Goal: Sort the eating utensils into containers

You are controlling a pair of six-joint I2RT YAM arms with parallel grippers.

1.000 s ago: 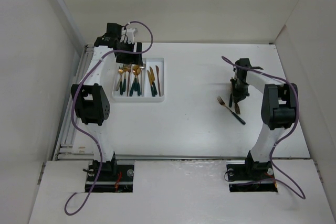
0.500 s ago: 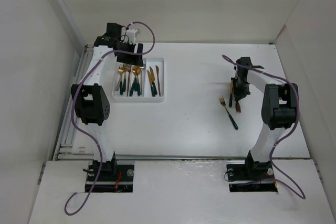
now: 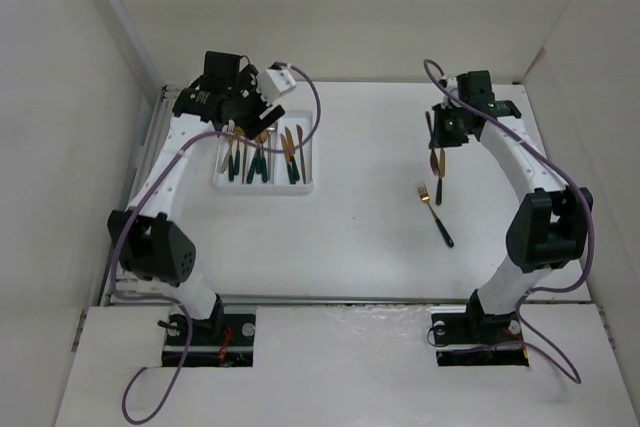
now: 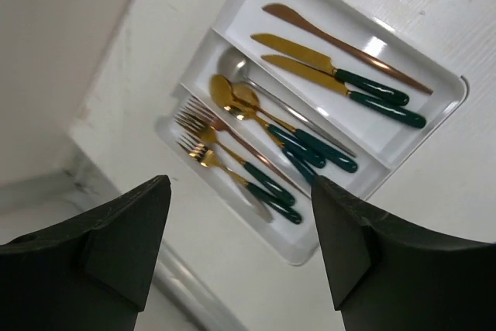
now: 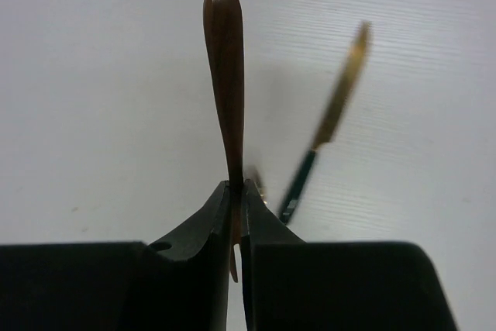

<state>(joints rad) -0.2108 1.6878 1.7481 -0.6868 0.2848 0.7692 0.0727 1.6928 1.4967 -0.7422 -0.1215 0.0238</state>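
The white three-compartment tray (image 3: pixel 300 187) lies at the far left and holds gold forks, spoons and knives, many with green handles. In the left wrist view the tray (image 4: pixel 457 87) shows forks (image 4: pixel 203 139), spoons (image 4: pixel 232 97) and knives (image 4: pixel 310 56), each kind in its own compartment. My left gripper (image 3: pixel 245 109) hangs open and empty above the tray's far end (image 4: pixel 240 253). My right gripper (image 3: pixel 446 135) is raised at the far right, shut on a slim copper utensil (image 5: pixel 225 75) seen edge-on. A green-handled gold knife (image 5: pixel 329 137) and a fork (image 3: pixel 436 215) lie on the table below.
White walls enclose the table on the left, back and right. A metal rail (image 3: pixel 130 247) runs along the left edge. The purple cables loop off both arms. Bare table top (image 3: pixel 360 207) lies between the tray and the right-hand utensils.
My right gripper has risen and moved toward the far side with the copper utensil. The fork on the table shifted slightly. My left arm has lifted and turned above the tray.
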